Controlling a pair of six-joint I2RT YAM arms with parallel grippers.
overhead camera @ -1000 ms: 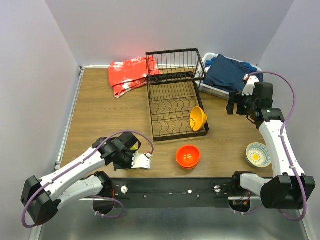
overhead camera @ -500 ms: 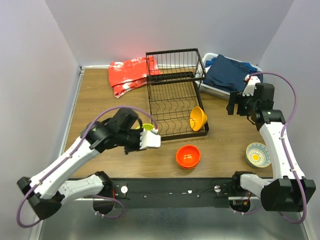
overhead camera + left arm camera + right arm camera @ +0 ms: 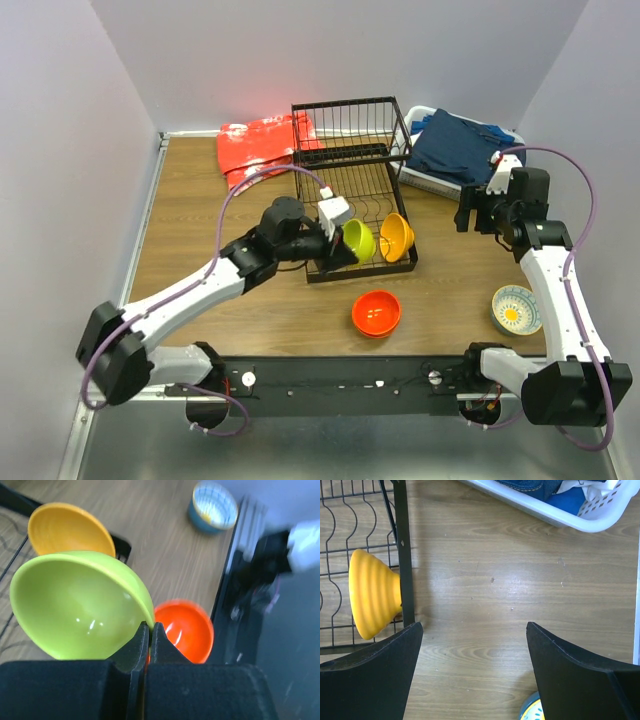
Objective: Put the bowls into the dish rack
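My left gripper (image 3: 342, 232) is shut on the rim of the lime green bowl (image 3: 358, 239), holding it tilted over the front right of the black dish rack (image 3: 303, 196), beside the yellow-orange bowl (image 3: 396, 236) standing on edge in the rack. In the left wrist view the green bowl (image 3: 80, 605) is pinched at its rim by my gripper (image 3: 149, 630), with the yellow-orange bowl (image 3: 70, 527) behind. The red-orange bowl (image 3: 376, 312) sits on the table in front of the rack. The white and blue bowl (image 3: 516, 309) sits at the right. My right gripper (image 3: 478, 215) is open and empty, right of the rack.
A white plastic basket (image 3: 415, 178) with blue cloth stands at the back right. A red cloth (image 3: 256, 150) lies at the back, left of the rack. The rack's raised wire tier (image 3: 348, 120) stands at its far end.
My left gripper has carried the green bowl from the front left of the table up and right to the rack's front right, next to the yellow-orange bowl. The right arm has stayed still.
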